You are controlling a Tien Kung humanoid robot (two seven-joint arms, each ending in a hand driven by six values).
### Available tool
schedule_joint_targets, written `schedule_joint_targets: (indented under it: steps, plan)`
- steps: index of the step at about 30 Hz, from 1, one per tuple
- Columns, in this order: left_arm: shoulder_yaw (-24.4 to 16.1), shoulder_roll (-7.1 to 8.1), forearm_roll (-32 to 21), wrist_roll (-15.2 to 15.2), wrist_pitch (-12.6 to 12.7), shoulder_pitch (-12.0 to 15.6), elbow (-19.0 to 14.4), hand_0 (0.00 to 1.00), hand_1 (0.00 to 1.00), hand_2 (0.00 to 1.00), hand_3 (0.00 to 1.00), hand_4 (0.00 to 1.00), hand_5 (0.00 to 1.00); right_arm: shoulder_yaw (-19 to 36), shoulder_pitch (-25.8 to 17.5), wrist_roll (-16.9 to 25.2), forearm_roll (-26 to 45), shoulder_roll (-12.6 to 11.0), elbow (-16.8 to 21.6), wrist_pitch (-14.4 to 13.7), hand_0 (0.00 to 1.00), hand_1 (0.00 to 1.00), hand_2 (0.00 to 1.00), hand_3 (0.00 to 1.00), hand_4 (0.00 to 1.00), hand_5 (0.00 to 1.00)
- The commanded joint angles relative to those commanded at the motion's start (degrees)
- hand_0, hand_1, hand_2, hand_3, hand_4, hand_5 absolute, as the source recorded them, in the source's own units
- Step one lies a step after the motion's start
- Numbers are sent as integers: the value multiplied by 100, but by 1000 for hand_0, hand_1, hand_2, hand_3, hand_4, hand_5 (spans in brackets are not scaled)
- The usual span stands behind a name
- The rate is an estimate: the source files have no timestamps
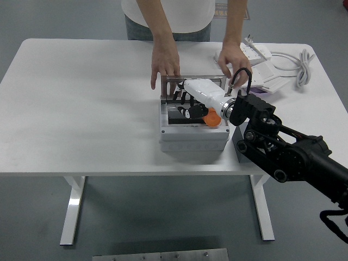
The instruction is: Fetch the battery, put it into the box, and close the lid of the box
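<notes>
The grey box [193, 137] stands open near the table's front edge, its clear lid [191, 82] upright at the back. My right hand [187, 104], white-backed on a black arm, reaches from the right down into the box. Its dark thumb with a white mark [185, 113] is inside under the hand, and an orange piece [213, 117] shows by the wrist; whether this is the battery is unclear. One of the person's hands [165, 61] rests on the lid's left end. Their other hand [231, 57] is off to the right, above the power strips.
White power strips [244, 54] and a coiled cable [302, 68] lie at the back right, with a purple-edged item [261, 91] beside them. The person stands at the far edge. Bare table [81, 109] stretches left of the box.
</notes>
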Motion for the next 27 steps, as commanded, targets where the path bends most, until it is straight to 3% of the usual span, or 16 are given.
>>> schedule_joint_targets:
  steps: [1, 2, 8, 9, 13, 14, 26, 27]
  plan:
    - [0, 1, -3, 2, 1, 3, -1, 632, 698, 573, 541, 500, 2, 1, 3, -5, 18, -10, 7, 1, 301, 355, 491, 586, 639, 74]
    - [-1, 2, -6, 4, 3, 7, -1, 632, 698, 573, 541, 500, 2, 1, 9, -14, 37, -23, 16, 4, 245, 303, 411, 521, 659, 86]
    - [-8, 11, -28, 33, 14, 45, -10, 632, 698, 573, 541, 500, 2, -17, 63, -87, 194, -81, 45, 52, 245, 303, 411, 521, 659, 86]
    - [-15, 13, -26, 42, 15, 50, -13, 632, 698, 573, 541, 500, 2, -22, 79, -102, 215, -93, 52, 63, 200, 276, 370, 437, 678, 90]
    - [-27, 23, -28, 64, 13, 62, -20, 632, 698, 573, 541, 500, 2, -20, 147, -165, 318, -159, 90, 126, 200, 276, 370, 437, 678, 90]
    - [-29, 26, -28, 67, 13, 63, -20, 632, 698, 573, 541, 500, 2, -14, 161, -181, 332, -179, 106, 137, 166, 255, 339, 378, 655, 140]
    - [-73, 47, 10, 108, 0, 91, -31, 632, 698, 573, 541, 500, 2, 111, 220, -530, 459, -451, 467, 471, 136, 238, 315, 344, 631, 164]
    - [-72, 46, 9, 109, 0, 95, -31, 632, 698, 573, 541, 500, 2, 137, 225, -567, 458, -477, 514, 512, 119, 225, 284, 304, 588, 172]
